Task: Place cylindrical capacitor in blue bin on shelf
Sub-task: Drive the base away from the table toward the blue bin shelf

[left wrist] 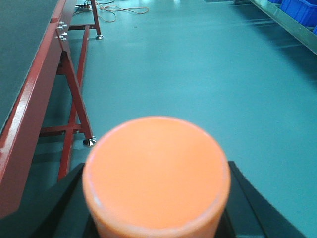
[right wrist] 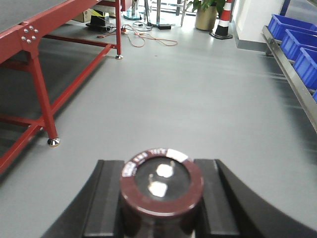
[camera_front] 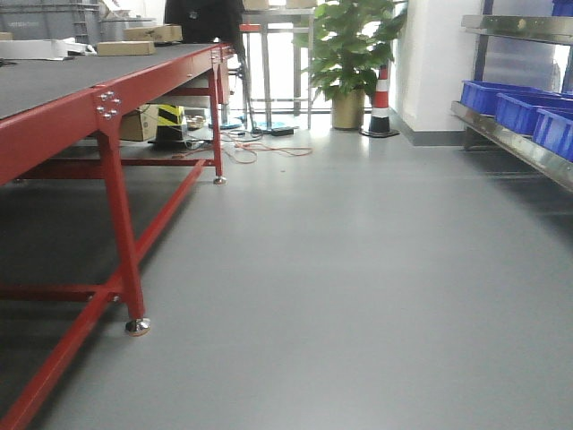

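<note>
I see a red table frame (camera_front: 120,224), plain grey floor (camera_front: 358,287), blue bins (camera_front: 519,109) on the silvery shelf (camera_front: 510,141), and a cone (camera_front: 382,94) banded red and white. My left wrist shows a plain orange cylinder (left wrist: 156,173); my right, the maroon-brown cylindrical capacitor (right wrist: 161,186), pale-rimmed.

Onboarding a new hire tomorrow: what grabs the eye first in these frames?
The orange cylinder fills the left wrist view, held in the left gripper. The right gripper holds a dark brown capacitor with two metal terminals on top. A red table runs along the left and blue bins sit on the shelf at right.
</note>
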You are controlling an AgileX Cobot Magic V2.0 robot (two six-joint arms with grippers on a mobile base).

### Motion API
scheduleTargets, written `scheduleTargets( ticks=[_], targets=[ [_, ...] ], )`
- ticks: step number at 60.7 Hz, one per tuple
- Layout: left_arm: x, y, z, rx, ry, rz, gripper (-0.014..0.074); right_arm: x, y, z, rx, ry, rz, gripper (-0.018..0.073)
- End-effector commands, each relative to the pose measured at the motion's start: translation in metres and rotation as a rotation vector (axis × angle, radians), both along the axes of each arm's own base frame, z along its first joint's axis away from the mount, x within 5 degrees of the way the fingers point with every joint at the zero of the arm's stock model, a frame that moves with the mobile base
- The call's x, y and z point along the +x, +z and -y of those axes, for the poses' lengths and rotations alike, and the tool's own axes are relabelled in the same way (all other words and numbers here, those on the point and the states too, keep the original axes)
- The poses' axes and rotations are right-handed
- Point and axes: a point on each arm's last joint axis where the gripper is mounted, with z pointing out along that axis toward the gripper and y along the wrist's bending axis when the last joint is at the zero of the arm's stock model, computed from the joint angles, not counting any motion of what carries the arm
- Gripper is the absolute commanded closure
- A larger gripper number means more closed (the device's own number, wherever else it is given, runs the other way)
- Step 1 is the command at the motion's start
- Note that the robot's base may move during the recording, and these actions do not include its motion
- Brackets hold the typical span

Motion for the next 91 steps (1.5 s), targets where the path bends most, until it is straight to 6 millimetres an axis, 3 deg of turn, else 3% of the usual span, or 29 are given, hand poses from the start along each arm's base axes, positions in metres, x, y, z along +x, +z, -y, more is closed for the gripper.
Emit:
scheduleTargets(
  ticks=[1,91],
  targets=[
    [-0.0024,0.0054,0.0001,-0.013,-0.007,0.037,0.0707,-0.0014,0.0044,0.0006,-0.005,-0.002,0.037,0.0718],
    [-0.0024,0.0054,0.0001,-0.013,-0.007,0.037,0.0707,-0.0014,0.0044,0.0006,-0.005,-0.002,0.037,0.0718]
  ],
)
